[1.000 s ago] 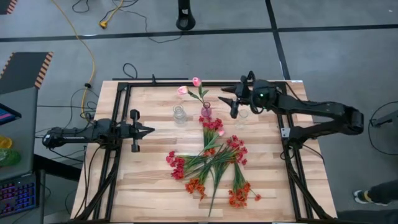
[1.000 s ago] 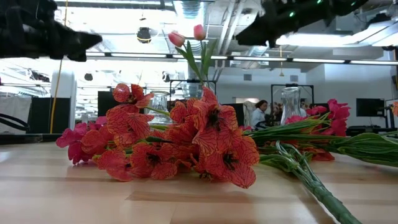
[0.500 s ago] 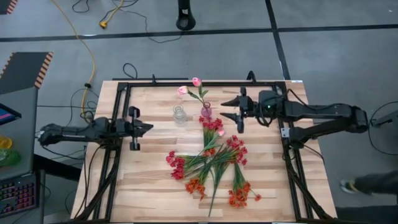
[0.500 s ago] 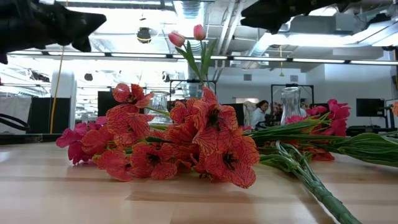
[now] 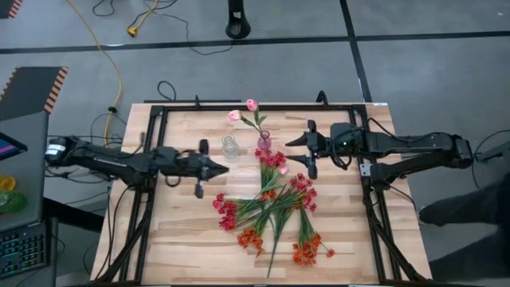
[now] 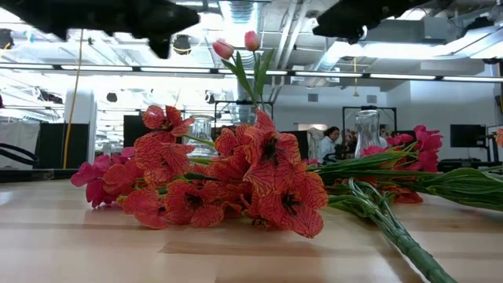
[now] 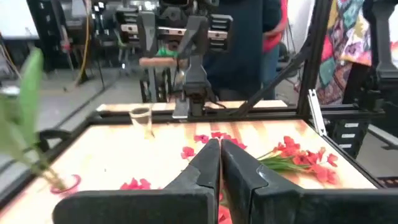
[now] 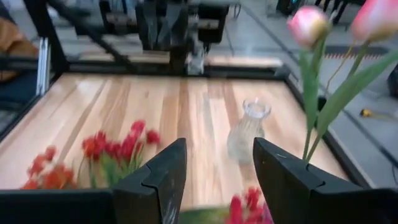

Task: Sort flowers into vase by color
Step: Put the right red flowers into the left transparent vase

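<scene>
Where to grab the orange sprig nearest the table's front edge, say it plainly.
Grip the orange sprig on its bare green stem, above the blossom cluster. It lies flat, its stem running into the main pile, so come straight down with fingers across the stem. The open right hand looks closest.

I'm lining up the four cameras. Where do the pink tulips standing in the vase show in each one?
High view: pink tulips near the table's far edge, middle.
Low view: tall above the flower heap.
Left wrist view: blossoms not in view; a blurred green leaf may be theirs.
Right wrist view: close up, beside a clear vase.
Shared landmark: the red flowers lying on the table.
</scene>
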Action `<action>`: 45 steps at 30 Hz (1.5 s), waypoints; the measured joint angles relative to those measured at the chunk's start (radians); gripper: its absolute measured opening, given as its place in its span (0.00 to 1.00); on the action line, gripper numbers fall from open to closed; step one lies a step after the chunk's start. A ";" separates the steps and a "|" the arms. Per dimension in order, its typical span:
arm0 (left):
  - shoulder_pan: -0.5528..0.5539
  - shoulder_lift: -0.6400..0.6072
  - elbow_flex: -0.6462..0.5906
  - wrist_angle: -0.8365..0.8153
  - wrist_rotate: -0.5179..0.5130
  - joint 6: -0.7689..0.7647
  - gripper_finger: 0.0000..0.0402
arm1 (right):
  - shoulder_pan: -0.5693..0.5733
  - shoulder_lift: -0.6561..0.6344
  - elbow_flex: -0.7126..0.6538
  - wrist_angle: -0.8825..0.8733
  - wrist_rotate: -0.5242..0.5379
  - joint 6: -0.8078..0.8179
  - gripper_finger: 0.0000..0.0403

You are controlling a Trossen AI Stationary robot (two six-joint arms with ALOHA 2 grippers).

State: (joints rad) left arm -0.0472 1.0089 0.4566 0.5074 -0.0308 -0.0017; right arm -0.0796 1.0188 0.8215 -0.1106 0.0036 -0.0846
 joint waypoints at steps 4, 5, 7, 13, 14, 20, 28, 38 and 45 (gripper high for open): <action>-0.013 0.174 0.126 -0.003 0.014 -0.004 0.10 | 0.021 -0.030 0.000 -0.105 0.000 0.007 0.53; -0.016 0.217 0.156 -0.004 0.018 -0.004 0.13 | 0.025 -0.037 0.000 -0.127 0.000 0.013 0.53; -0.022 0.297 0.221 -0.007 0.018 -0.004 0.19 | 0.036 -0.051 0.000 -0.167 0.000 0.033 0.53; -0.037 0.516 0.419 -0.106 0.018 -0.015 0.38 | 0.071 -0.084 0.000 -0.283 -0.001 0.082 0.53; -0.038 0.554 0.455 -0.128 0.018 -0.024 0.40 | 0.076 -0.088 0.000 -0.304 0.000 0.089 0.53; -0.043 0.758 0.669 -0.328 0.018 -0.075 0.47 | 0.103 -0.098 0.000 -0.338 -0.001 0.097 0.53; -0.070 0.987 0.910 -0.528 0.017 -0.131 0.45 | 0.145 -0.097 0.000 -0.352 -0.001 0.102 0.53; -0.110 1.117 1.042 -0.625 -0.038 -0.164 0.42 | 0.189 -0.097 0.000 -0.363 -0.002 0.119 0.53; -0.111 1.121 1.046 -0.682 -0.140 -0.233 0.42 | 0.205 -0.097 0.000 -0.380 -0.002 0.120 0.53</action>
State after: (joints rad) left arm -0.1585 2.1296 1.5024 -0.1746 -0.1713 -0.2347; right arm 0.1250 0.9222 0.8215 -0.4909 0.0013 0.0349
